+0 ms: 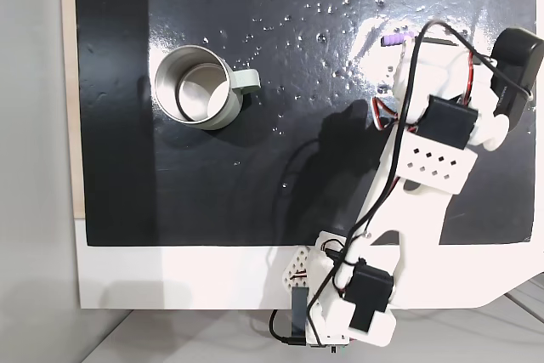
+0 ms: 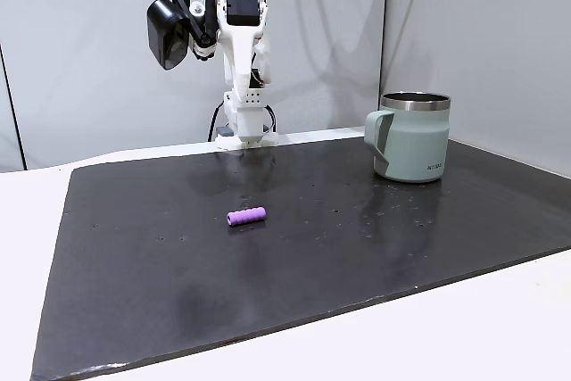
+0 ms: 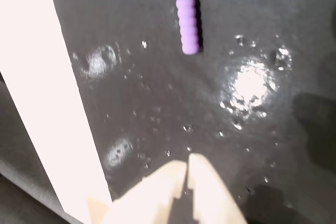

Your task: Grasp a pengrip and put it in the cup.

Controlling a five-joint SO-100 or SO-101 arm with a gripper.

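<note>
One pengrip (image 3: 189, 25) lies loose on the black mat (image 2: 357, 256), toward the mat's edge on the arm's side in a fixed view from above (image 1: 396, 40) and well apart from the cup (image 2: 412, 136), which stands upright near the opposite edge with its handle turned inward. The gripper (image 3: 187, 162) hangs above the mat with its two pale fingertips (image 3: 206, 179) pressed nearly together, holding nothing, and the tube sits ahead of them in the wrist view with bare mat between. To do the reach well, I judge the jaws should spread first, then come down so that they close across the tube's short width, not along its length (a ribbed round thing like this will likely roll or squirt out if pinched off-centre). Its long axis runs almost in line with the fingertips' approach in the wrist view, so little or no wrist turn may be needed. The mat is glossy, speckled with small pale flecks and glare patches, and rests on a white table (image 2: 27, 194); grey panel walls (image 2: 500, 24) close the space behind.
</note>
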